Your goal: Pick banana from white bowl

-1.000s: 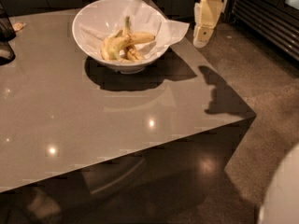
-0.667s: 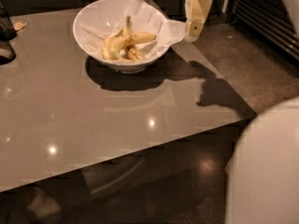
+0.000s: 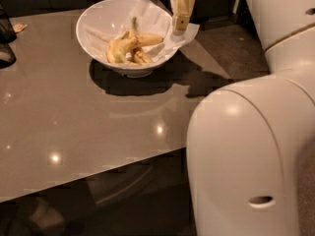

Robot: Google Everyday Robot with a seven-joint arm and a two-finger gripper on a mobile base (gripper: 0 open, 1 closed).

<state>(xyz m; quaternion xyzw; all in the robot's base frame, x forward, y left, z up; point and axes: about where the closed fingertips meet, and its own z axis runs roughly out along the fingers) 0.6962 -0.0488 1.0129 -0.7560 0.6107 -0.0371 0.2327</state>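
The white bowl (image 3: 96, 26) stands at the far side of the grey table, lined with crumpled white paper (image 3: 152, 16). Several bananas lie in it. The banana (image 3: 124, 44) is the long curved one with a greenish tinge; its thin stem points up and away. Shorter bananas lie beside it to the right. My gripper (image 3: 180, 27) hangs pointing down just past the bowl's right rim, over the paper's overhanging edge. It is above and to the right of the banana and holds nothing that I can see.
My white arm (image 3: 246, 151) fills the right foreground and hides the table's right corner. A dark object (image 3: 6, 33) stands at the table's left edge. The grey table (image 3: 74, 127) ends at a front edge, with dark floor beyond.
My gripper has moved left, closer to the bowl's right rim. My white arm has swung in and now covers much of the right side of the view.
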